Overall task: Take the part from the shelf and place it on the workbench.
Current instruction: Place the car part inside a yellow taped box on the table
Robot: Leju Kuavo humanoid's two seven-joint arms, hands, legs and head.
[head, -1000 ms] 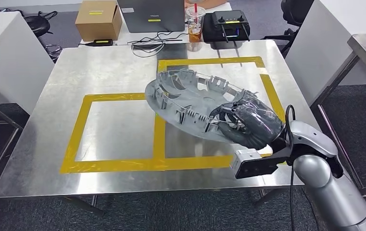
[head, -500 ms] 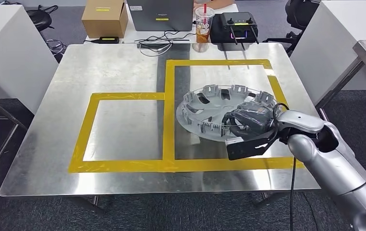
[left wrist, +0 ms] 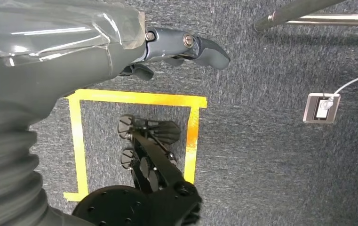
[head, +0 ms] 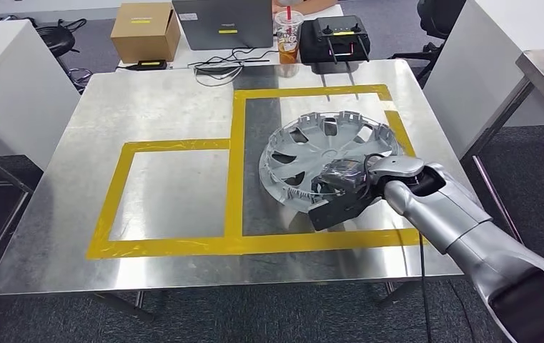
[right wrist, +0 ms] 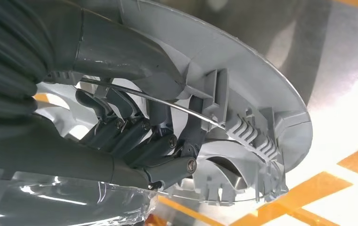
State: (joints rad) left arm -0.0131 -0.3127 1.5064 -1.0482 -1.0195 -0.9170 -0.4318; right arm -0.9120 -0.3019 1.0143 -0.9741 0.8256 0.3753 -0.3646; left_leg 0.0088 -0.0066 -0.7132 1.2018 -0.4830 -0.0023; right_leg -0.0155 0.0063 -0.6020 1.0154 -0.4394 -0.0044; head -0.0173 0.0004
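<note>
**Q:** Right hand (head: 342, 184) first — what do we see it doing?

**A:** We see it gripping the near rim of the part (head: 326, 150), a grey wheel cover. In the right wrist view the fingers (right wrist: 134, 136) curl inside the rim among the clips while the thumb (right wrist: 134, 56) presses on the outer face, so the hand is closed on the part, pinching its edge.

**Q:** Where does the part lie?

**A:** Over the right-hand yellow tape rectangle (head: 312, 91) on the steel workbench (head: 154, 107), inner side up. Its far edge looks down on or very close to the metal; the near edge, at the hand, appears slightly raised. We cannot tell whether it rests fully flat.

**Q:** Why hold it by the rim?

**A:** We judge that an edge grip lets the wide disc be lowered far side first, leaving room for the fingers underneath to slip out afterwards.

**Q:** And the left hand (left wrist: 177, 47)?

**A:** It hangs over the carpeted floor, holding nothing. Its fingers seem loosely curled, yet we cannot tell how far they are closed.

**Q:** What else do we note?

**A:** Beyond the far edge stand a cardboard box (head: 146, 30), a laptop (head: 224, 23), an iced drink (head: 289, 34) and a black controller (head: 333, 37), well apart from the part.
</note>
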